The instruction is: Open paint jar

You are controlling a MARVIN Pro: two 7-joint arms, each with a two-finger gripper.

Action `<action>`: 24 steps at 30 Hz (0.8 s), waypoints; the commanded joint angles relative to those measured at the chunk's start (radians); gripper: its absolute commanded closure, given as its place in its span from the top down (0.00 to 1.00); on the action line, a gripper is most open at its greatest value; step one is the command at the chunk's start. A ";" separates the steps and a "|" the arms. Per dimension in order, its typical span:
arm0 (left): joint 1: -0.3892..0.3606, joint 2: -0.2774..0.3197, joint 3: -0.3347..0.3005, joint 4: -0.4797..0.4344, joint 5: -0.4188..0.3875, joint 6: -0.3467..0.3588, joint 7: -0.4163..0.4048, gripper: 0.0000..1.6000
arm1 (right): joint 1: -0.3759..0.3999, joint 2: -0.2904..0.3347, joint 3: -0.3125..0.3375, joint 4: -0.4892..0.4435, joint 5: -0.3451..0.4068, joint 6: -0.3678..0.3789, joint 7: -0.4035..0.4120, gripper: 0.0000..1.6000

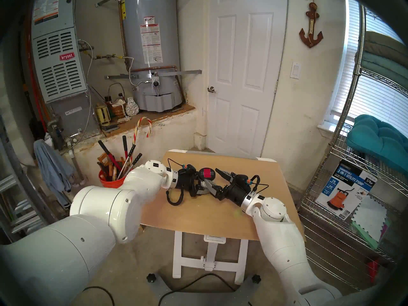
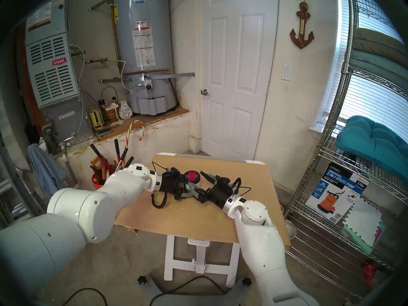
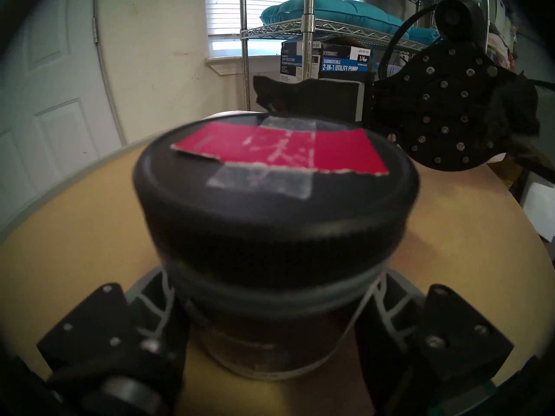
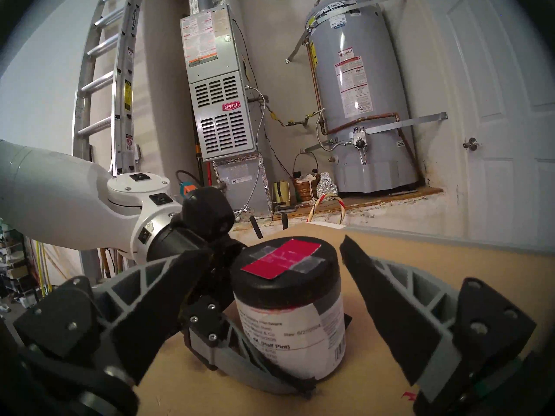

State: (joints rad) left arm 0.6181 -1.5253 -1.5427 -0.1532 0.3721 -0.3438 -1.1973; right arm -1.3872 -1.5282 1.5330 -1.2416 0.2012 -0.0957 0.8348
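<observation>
The paint jar (image 1: 206, 174) stands upright on the tan table (image 1: 198, 215). Its black lid (image 4: 285, 256) is on and carries a red patch under clear tape. The white printed label (image 4: 288, 325) faces the right wrist view. My left gripper (image 1: 204, 184) reaches in from the left, low on the jar. Its grey fingers (image 3: 156, 304) press both sides of the jar body below the lid. My right gripper (image 1: 215, 180) comes from the right at lid height. It stands wide open, holds nothing, and its fingers are clear of the lid.
An orange bucket of long-handled tools (image 1: 110, 179) stands off the table's left side. A wire shelf (image 1: 353, 144) holding a pump box (image 1: 344, 188) and teal cushions is close on the right. A coiled black cable (image 1: 176, 195) hangs from my left wrist over the table.
</observation>
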 commanded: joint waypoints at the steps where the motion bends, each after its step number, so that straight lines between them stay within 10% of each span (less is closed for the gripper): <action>1: -0.008 0.001 -0.003 -0.002 -0.003 -0.003 0.000 0.00 | 0.004 -0.033 -0.015 -0.036 0.001 -0.016 -0.012 1.00; 24: -0.016 0.004 -0.005 0.013 -0.002 -0.009 -0.013 0.00 | 0.006 -0.048 -0.066 0.003 -0.141 -0.161 -0.120 1.00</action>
State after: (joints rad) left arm 0.6125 -1.5245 -1.5463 -0.1387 0.3720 -0.3533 -1.2057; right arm -1.3980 -1.5556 1.4820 -1.2407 0.0748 -0.2270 0.7305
